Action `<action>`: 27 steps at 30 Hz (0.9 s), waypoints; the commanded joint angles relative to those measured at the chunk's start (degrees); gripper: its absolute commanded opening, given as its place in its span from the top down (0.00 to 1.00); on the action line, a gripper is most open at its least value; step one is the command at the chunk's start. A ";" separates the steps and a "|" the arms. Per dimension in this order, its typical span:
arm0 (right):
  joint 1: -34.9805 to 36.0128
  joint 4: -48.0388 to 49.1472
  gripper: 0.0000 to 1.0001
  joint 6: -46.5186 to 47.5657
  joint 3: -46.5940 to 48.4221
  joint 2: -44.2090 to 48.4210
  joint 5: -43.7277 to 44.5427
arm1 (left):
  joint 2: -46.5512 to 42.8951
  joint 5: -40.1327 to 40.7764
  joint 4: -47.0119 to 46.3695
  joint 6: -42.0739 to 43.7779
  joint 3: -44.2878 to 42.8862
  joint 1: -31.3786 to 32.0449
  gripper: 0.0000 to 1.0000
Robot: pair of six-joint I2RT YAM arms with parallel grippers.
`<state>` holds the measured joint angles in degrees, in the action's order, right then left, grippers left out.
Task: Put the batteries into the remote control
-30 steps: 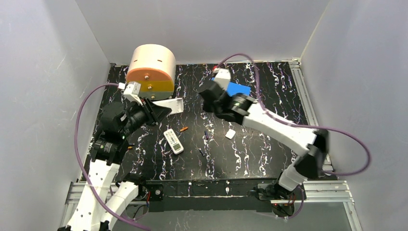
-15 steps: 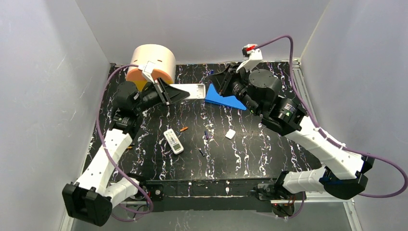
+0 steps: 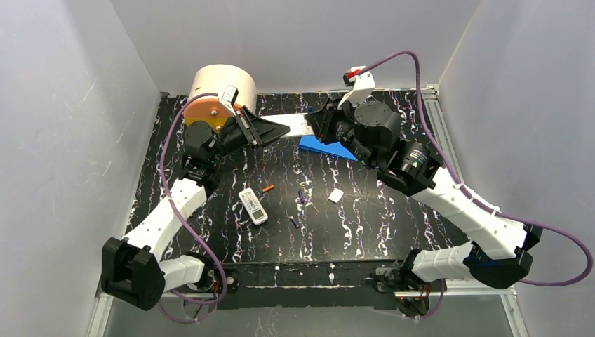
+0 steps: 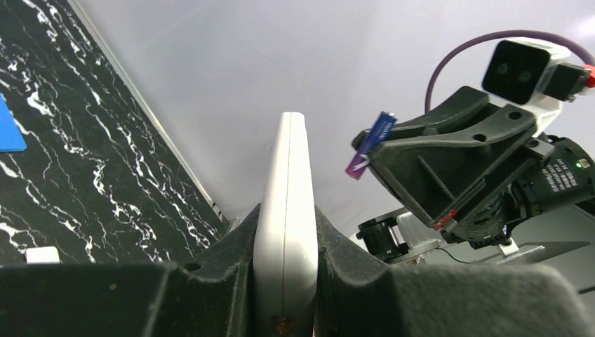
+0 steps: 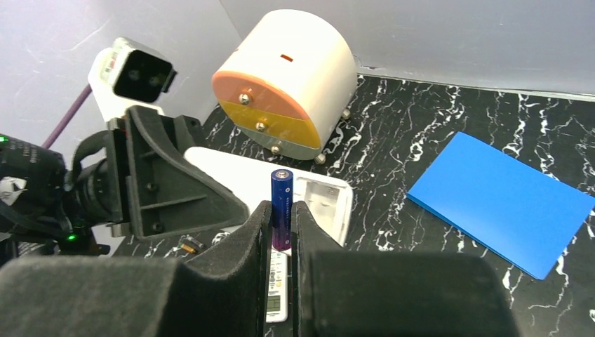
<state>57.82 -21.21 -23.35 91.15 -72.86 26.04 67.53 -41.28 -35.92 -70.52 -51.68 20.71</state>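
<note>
My left gripper (image 3: pixel 272 130) is shut on a white remote (image 3: pixel 293 126) and holds it up above the table's far middle. In the left wrist view the remote (image 4: pixel 288 168) stands edge-on between the fingers (image 4: pixel 231 253). Its open battery compartment (image 5: pixel 324 199) faces my right gripper (image 3: pixel 319 123), which is shut on a purple battery (image 5: pixel 281 189), upright, close beside that compartment. The battery also shows in the left wrist view (image 4: pixel 370 144). An orange battery (image 3: pixel 268 188), a purple one (image 3: pixel 301 196) and a dark one (image 3: pixel 293 221) lie on the table.
A second white remote (image 3: pixel 253 206) lies on the black marbled table (image 3: pixel 365 225) at centre left. A small white cover (image 3: pixel 336 195) lies right of it. A blue card (image 3: pixel 328 148) lies under the right gripper. A white and orange drum (image 3: pixel 219 91) stands at the far left.
My left arm has lifted the white remote and carried it right, toward the far middle. My right arm has swung up and round, bringing the battery to the remote's open end.
</note>
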 commanded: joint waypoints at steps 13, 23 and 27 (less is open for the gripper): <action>0.04 1.60 0.95 2.88 -1.35 -0.55 0.60 | -1.80 -1.17 -11.34 -3.72 2.85 0.25 1.00; 0.03 4.43 0.95 2.06 -4.67 0.09 0.56 | -0.99 -1.74 -14.46 -5.53 3.25 0.83 1.00; 0.06 4.93 0.95 1.83 -4.97 0.04 0.66 | -1.08 -1.43 -15.33 -6.24 3.69 0.96 1.00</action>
<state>57.87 -19.57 -21.63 86.83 -73.36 26.06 67.48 -41.74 -46.65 -75.68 -48.36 21.08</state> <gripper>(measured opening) 0.195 0.213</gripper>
